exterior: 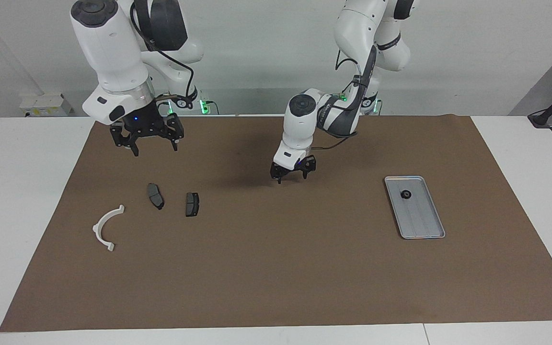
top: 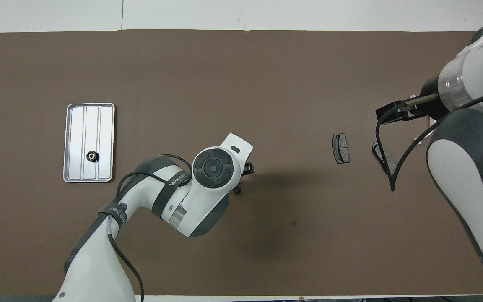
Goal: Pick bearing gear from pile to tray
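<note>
The light-grey tray [exterior: 419, 225] lies toward the left arm's end of the mat and holds one small black bearing gear [exterior: 406, 194], also seen in the overhead view [top: 92, 156]. The pile lies toward the right arm's end: a white half-ring [exterior: 107, 227] and two dark brake pads [exterior: 155, 195] [exterior: 192, 204]. My left gripper [exterior: 291, 178] is open and low over the middle of the mat. A tiny black round piece [top: 237, 191] shows on the mat right beside it. My right gripper [exterior: 150, 146] is open, empty and raised over the mat high above the brake pads.
The brown mat [exterior: 276, 268] covers most of the white table. In the overhead view the right arm hides the half-ring and part of one brake pad [top: 382, 153]; the other pad [top: 341, 148] shows whole.
</note>
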Controlling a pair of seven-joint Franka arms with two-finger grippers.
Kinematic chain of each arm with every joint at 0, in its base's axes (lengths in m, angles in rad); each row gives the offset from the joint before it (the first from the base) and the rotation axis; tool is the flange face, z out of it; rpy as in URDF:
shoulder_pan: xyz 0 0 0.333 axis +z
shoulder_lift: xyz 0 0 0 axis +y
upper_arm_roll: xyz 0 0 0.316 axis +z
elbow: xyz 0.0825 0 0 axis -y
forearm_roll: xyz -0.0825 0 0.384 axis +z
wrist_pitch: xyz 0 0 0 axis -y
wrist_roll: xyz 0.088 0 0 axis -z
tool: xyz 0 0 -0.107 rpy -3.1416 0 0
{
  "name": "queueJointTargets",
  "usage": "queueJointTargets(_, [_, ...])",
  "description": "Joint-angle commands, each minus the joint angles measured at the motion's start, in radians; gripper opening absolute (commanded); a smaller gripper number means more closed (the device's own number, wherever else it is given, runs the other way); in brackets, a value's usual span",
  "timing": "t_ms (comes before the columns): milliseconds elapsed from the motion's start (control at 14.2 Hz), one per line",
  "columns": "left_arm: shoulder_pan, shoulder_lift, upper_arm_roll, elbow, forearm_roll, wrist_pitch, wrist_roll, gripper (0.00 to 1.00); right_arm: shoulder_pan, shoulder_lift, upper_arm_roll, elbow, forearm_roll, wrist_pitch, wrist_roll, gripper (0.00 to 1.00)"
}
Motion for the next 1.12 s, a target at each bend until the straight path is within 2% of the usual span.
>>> queueJointTargets(0, [-0.053, -0.026, 0.02, -0.039, -0.004, 0.005, -0.016, 1.0, 0.007, -0.073, -0.026, -0.067, 0.019, -0.018, 0.023, 1.0])
queueJointTargets(211, [-0.067, -0.035, 0.02, -0.079, -0.004, 0.026, -0.018, 1.0, 0.014, -0.11, -0.044, -0.069, 0.017, -0.065, 0.031, 1.0])
queueJointTargets(491, [-0.067, -0.044, 0.018, -0.115, -0.004, 0.043, -0.016, 1.0, 0.0, -0.119, -0.043, -0.064, 0.025, -0.092, 0.037, 1.0])
queueJointTargets(1053, [-0.102, -0.04, 0.02, -0.106, 0.0, 0.097, -0.039, 1.0, -0.008, -0.116, -0.051, -0.066, 0.063, -0.088, 0.071, 1.0])
